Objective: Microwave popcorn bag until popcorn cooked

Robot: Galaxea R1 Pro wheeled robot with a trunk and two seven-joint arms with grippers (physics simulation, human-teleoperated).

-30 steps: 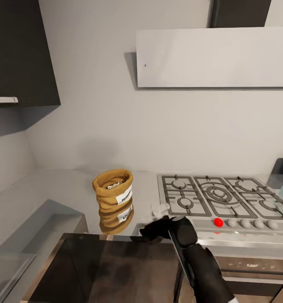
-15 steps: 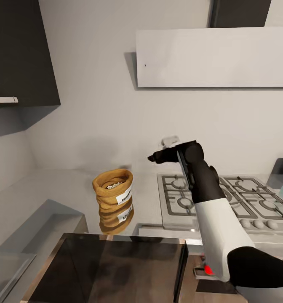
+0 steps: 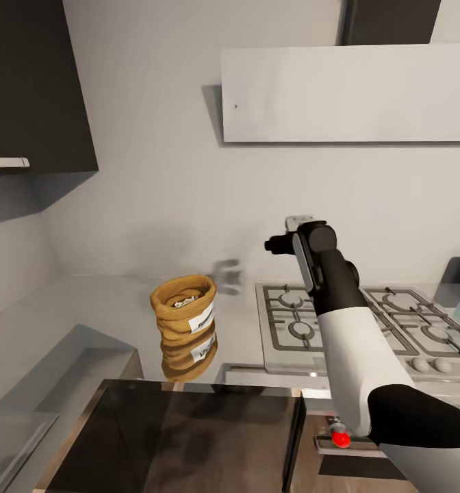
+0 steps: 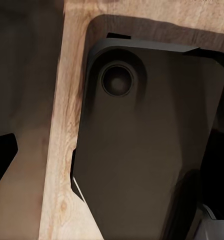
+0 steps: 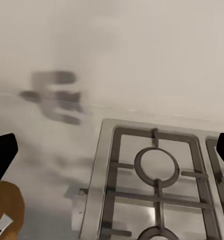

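Right now the little tan-brown sack of popcorn (image 3: 183, 309) stands upright on the shiny light-grey stone bench (image 3: 86, 308). Its rolled rim is open at the top, and small whitish bits of popcorn (image 3: 187, 300) show inside. A white label (image 3: 202, 318) sits on its side. The shiny top shows a mirror copy of the sack just below it. In the right wrist view, a corner of the sack (image 5: 6, 215) peeks in at the edge.

Just beside the sack, on the robot's right, is the steel gas hob with dark grates (image 3: 367, 318). The same hob (image 5: 157, 175) shows in the right wrist view, close under the camera.

The robot's right arm, black and white (image 3: 346, 342), is held up above the hob, between the sack and the far end of the grates. Its fingers (image 3: 279, 241) point toward the pale wall and are well apart from the sack. They hold nothing. In the right wrist view the two dark tips sit at the far sides of the picture, so they are spread wide.

Above, a long pale hood (image 3: 350, 94) hangs on the wall, and a dark cupboard (image 3: 35, 82) is up on the left.

The left wrist view shows a dark shape (image 4: 147, 145) against a wooden strip (image 4: 62, 150). I cannot tell how the left fingers are set.
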